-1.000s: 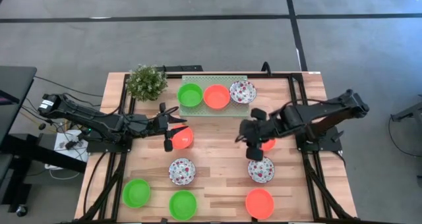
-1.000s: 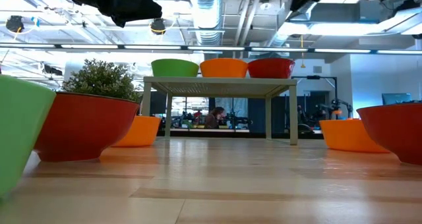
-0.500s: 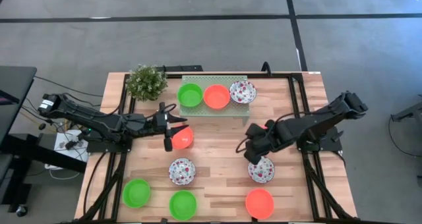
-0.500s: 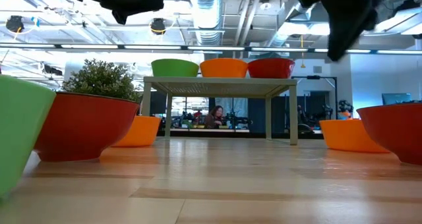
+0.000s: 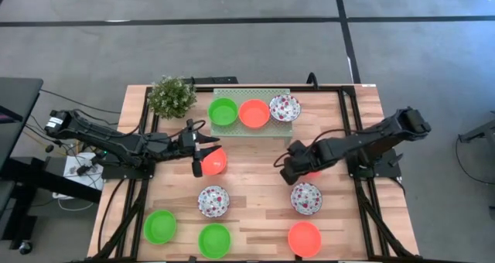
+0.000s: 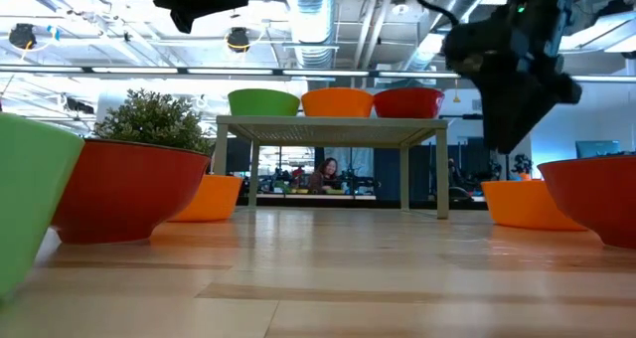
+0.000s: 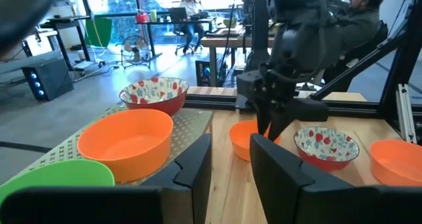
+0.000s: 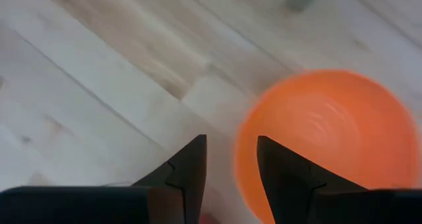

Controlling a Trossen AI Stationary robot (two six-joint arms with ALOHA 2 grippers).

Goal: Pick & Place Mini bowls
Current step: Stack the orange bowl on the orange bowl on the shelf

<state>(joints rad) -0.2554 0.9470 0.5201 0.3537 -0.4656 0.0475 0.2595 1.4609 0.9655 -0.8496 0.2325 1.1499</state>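
Several mini bowls lie on the wooden table, and three more sit in a row on the pale green stand [image 5: 251, 131]: green [image 5: 223, 111], orange [image 5: 254, 113], floral [image 5: 284, 107]. My right gripper [image 8: 231, 161] is open and points down at the left rim of an orange bowl [image 8: 323, 138], one finger over the bowl's inside and the other outside it; I cannot tell whether it touches. In the high view that bowl [image 5: 313, 170] is mostly hidden under the arm. My left gripper [image 5: 198, 159] waits open beside another orange bowl [image 5: 216, 162].
A floral bowl [image 5: 306, 198] and an orange bowl [image 5: 304, 238] lie nearer the front on the right. Another floral bowl [image 5: 213, 201] and two green bowls [image 5: 160, 226] [image 5: 214, 240] lie front left. A bushy plant [image 5: 172, 97] stands at the far left corner.
My right gripper has come down to the orange bowl's rim. No bowl has moved.
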